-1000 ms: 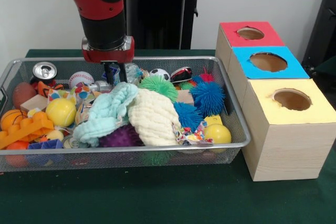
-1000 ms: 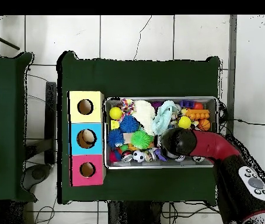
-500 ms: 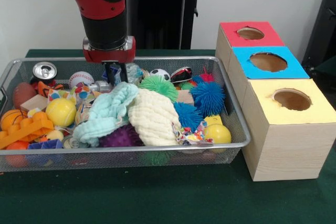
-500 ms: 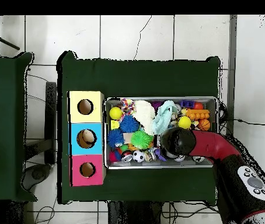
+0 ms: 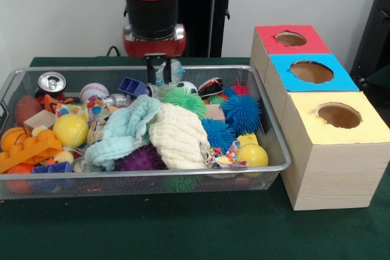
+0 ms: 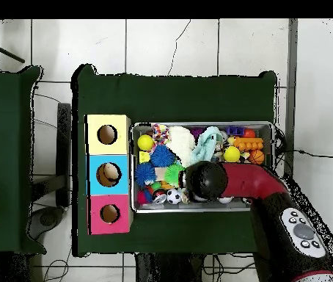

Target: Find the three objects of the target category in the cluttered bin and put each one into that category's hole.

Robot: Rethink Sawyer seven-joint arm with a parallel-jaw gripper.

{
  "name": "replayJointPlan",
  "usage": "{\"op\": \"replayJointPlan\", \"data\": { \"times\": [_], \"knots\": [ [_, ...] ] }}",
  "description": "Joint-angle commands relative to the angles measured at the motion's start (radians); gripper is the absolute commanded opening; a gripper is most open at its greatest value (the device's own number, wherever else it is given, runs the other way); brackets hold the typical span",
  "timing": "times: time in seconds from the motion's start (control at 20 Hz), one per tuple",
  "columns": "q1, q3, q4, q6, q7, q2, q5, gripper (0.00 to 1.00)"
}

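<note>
The wire mesh bin holds a heap of toys. My gripper hangs over the bin's far edge, lifted just above the clutter, shut on a pale bluish crinkly wrapper. Another printed wrapper lies at the bin's near side beside a yellow ball. The red-topped box with its round hole stands farthest of the three boxes, right of the bin. In the overhead view the arm's wrist hides the gripper above the bin; the red box's hole shows at the lower left.
The blue-topped box and yellow-topped box stand in front of the red one. Pale waffle cloths, spiky balls, a can and an orange brick fill the bin.
My gripper has risen out of the clutter and moved toward the boxes, carrying the pale wrapper. A blue toy that it covered now shows.
</note>
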Motion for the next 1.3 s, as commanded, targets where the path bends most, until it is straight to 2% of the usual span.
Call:
{"op": "replayJointPlan", "data": {
  "times": [0.05, 0.5, 0.7, 1.3],
  "knots": [
    [0.067, 0.063, 0.089, 0.077, 0.013, -0.099, 0.030, 0.00],
    [0.100, 0.051, 0.052, 0.083, 0.004, -0.099, 0.054, 0.00],
    [0.133, 0.051, 0.004, 0.137, 0.008, -0.107, 0.077, 0.00],
    [0.195, 0.029, -0.034, 0.269, 0.025, -0.188, 0.127, 0.00]
  ]
}}
